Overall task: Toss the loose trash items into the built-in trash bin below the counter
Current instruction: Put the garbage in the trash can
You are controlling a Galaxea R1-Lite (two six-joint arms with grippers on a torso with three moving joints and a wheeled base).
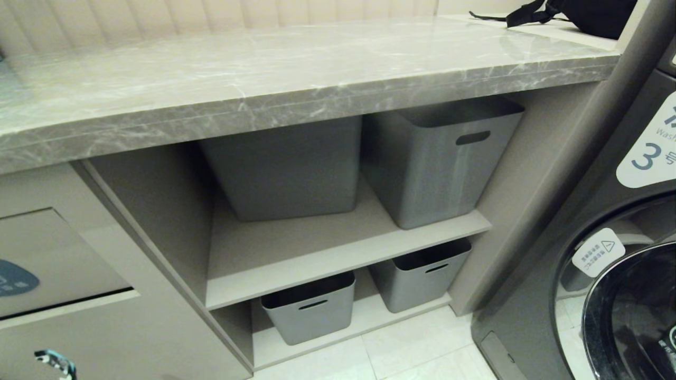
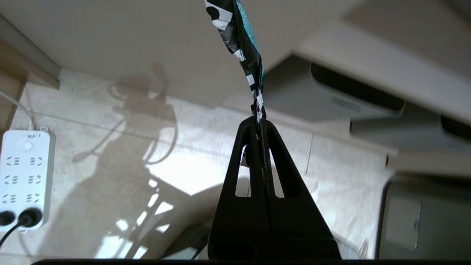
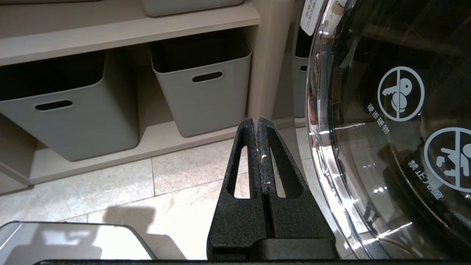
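My left gripper (image 2: 258, 123) is shut on a torn trash piece (image 2: 241, 44), turquoise with black and white markings, which sticks out past the fingertips. The same piece (image 1: 55, 363) shows at the bottom left of the head view, low in front of the beige cabinet. The built-in trash bin flap (image 1: 53, 258) with its blue oval sticker (image 1: 16, 278) is above it, under the grey marble counter (image 1: 274, 79). My right gripper (image 3: 256, 123) is shut and empty, parked low over the floor beside the washing machine.
Grey tubs with slot handles (image 1: 441, 158) (image 1: 311, 306) fill the open shelves right of the bin. A washing machine (image 1: 607, 253) stands at the right. A black bag (image 1: 575, 13) lies on the counter's far right. A white power strip (image 2: 24, 176) lies on the floor.
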